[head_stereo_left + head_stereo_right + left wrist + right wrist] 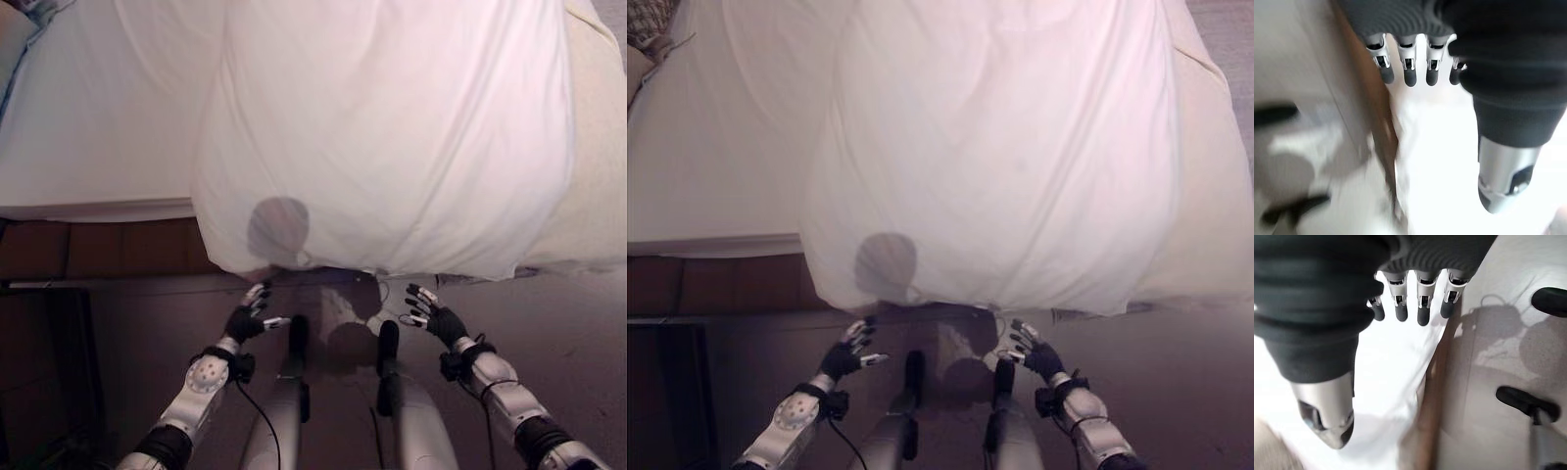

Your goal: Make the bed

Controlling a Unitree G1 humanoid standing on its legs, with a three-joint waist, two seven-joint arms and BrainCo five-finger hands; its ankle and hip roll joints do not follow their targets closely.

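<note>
A white duvet (392,137) lies spread over the bed, its near edge hanging over the foot of the bed above the floor. Beneath it, the white sheet (98,117) covers the mattress on the left. My left hand (247,318) hovers just below the duvet's lower left corner, open, holding nothing. My right hand (436,315) hangs under the duvet's lower edge on the right, open as well. In the wrist views the fingers (1410,73) and fingers (1422,311) stand straight, apart from the white cloth (1440,161) beyond them.
A beige blanket (593,196) shows along the bed's right side. A dark wooden bed frame (98,250) runs under the mattress on the left. Grey floor (568,313) lies in front of the bed.
</note>
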